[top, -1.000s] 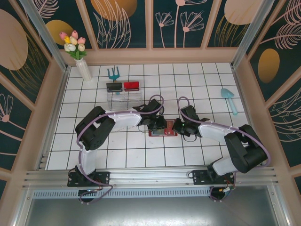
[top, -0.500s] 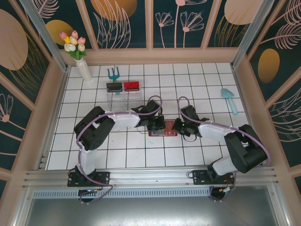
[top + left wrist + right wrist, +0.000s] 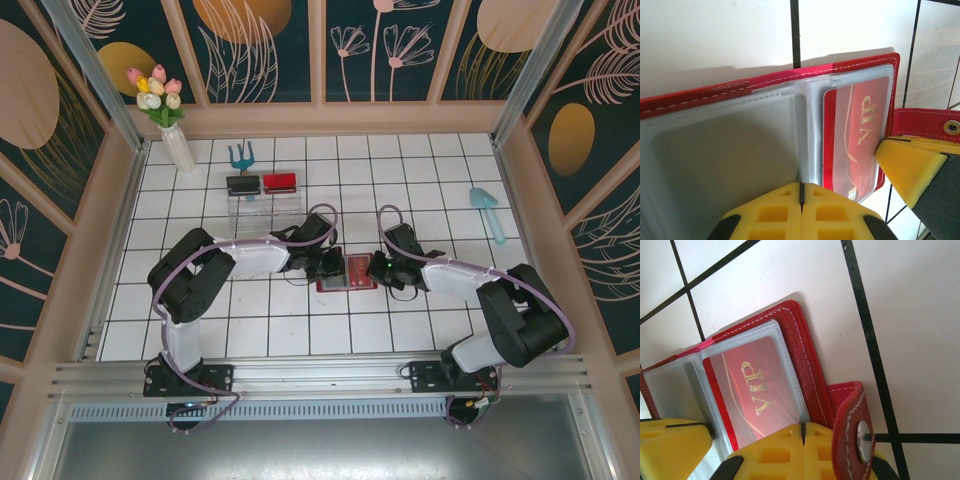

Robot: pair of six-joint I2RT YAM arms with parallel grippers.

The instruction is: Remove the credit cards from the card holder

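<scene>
None out, I note: VIP card (image 3: pixel 856 135) sits sleeved in open card holder (image 3: pixel 840 69), left claw (image 3: pixel 801 192) and right claw (image 3: pixel 802 432) pressed together.

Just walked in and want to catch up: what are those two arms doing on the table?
Both arms are working on the red card holder, which lies open on the tiled table. The left gripper is closed at the edge of its clear sleeves. The right gripper is closed at the edge by the snap tab. Whether either actually pinches it is unclear. A red VIP card sits in its sleeve, not yet taken out.
</scene>
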